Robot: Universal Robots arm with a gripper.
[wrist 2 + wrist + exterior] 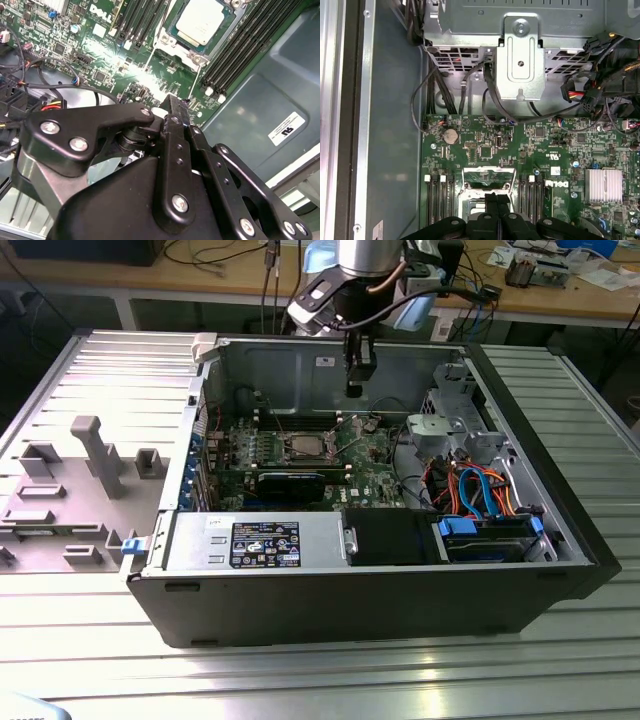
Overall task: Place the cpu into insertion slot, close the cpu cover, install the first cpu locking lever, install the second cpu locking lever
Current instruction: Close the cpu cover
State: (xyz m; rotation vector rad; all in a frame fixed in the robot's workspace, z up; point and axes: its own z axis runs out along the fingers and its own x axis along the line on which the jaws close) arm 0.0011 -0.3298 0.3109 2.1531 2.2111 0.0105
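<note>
The cpu (202,20), a small silvery-beige square, lies in the insertion slot (227,31) on the green motherboard (102,55); in the exterior view it sits mid-board (305,447). The silver cpu cover (489,176) looks tilted up at one edge of the socket, its cut-out dark. Two thin metal levers (149,57) run out beside the socket. My gripper (171,100) hangs above the board, a short way from the socket and touching nothing. Its black fingers are shut together with nothing between them, as the exterior view (355,388) and the first wrist view (497,196) also show.
Black memory slots (245,47) flank the socket. A metal drive cage (520,60) with bundled cables (445,95) stands beside the board, and a finned heat sink (603,185) is nearby. The case walls (380,590) ring everything. A grey fixture tray (80,470) lies at the exterior view's left.
</note>
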